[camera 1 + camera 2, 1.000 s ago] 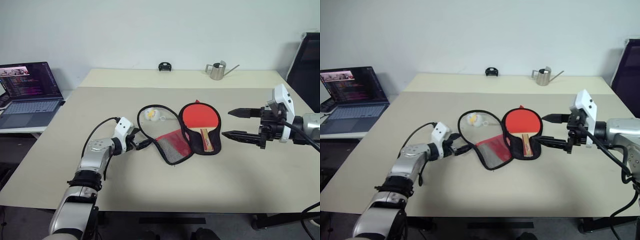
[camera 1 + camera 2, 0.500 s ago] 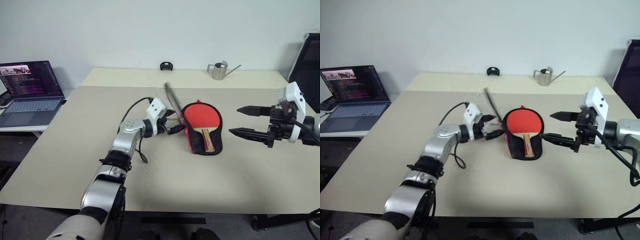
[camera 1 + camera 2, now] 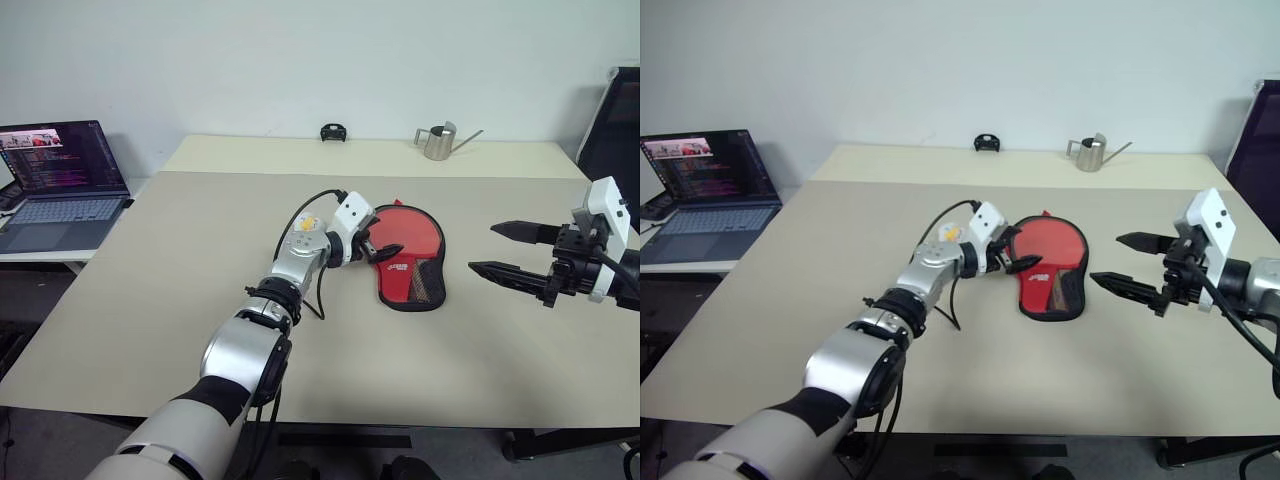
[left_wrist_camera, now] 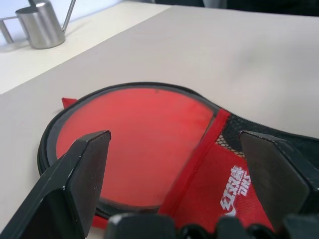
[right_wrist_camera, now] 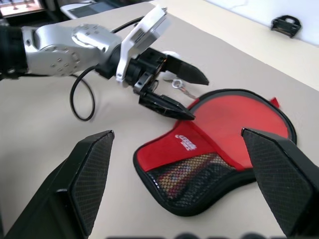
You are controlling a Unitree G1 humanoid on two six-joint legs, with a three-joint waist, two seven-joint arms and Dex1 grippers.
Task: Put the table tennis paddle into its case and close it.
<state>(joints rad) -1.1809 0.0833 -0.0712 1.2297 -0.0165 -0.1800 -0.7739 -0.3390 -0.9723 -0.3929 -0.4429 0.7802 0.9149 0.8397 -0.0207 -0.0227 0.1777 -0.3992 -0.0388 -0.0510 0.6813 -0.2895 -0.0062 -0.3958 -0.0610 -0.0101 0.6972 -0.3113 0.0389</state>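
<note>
Two end effectors are over the big beige desk right now, and both have their black fingers spread wide with nothing between them. Left end effector is parked right at the left edge of the red paddle-shaped fabric case, fingertips just beside it or barely over the rim; can't tell if they touch. Right end effector hangs off to the case's right side, clearly apart from it, pointing back toward it.

Case lies flat near the middle of the desk, folded shut with its red side up. Round part is a clear window with black zipper edging all around, and the narrower end toward the robot has a white logo plus a black mesh pocket. Through the mesh you can make out the light wooden handle of the table tennis paddle, so the paddle's inside the case; its red blade shows through the round window. Whether the zipper is actually run closed, can't tell.

Farther back: an open laptop on a side surface to the left, a small metal watering can by the wall, and a little black object next to it. Something small and yellow-white peeks out behind the left wrist.
</note>
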